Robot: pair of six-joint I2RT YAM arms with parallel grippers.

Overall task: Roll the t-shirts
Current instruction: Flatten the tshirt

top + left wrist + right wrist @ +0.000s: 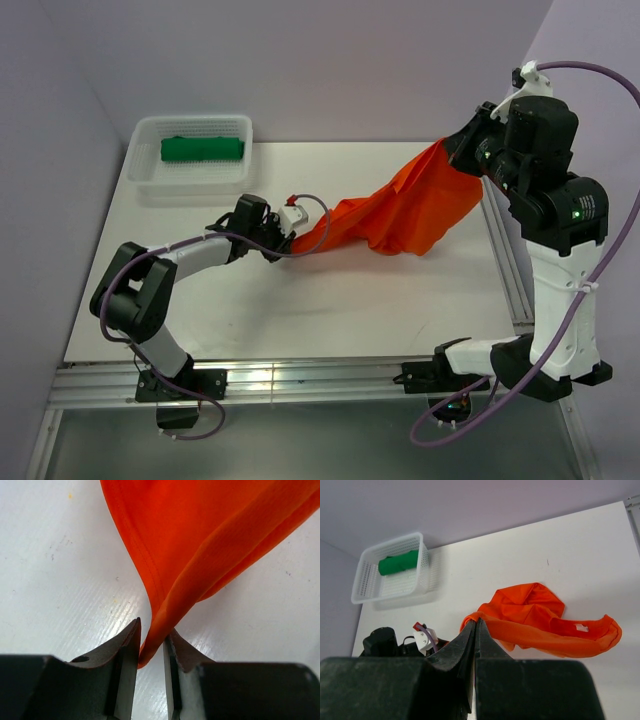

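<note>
An orange-red t-shirt [400, 210] stretches between both arms over the tabletop [350, 310]. The left end effector [152, 640] clamps one end low near the middle. The right end effector [475, 625] clamps the other end, raised near the far right corner. A rolled green t-shirt [203, 149] lies in a basket [145, 182] at the far left corner.

Low left gripper [152, 636], jaws seemingly pinching, raised right gripper [475, 625] closed tight

White surface [350, 310], faintly scuffed. White mesh basket [140, 185] sits at its far left corner. Slack of the orange t-shirt [400, 215] rests right of centre.
</note>
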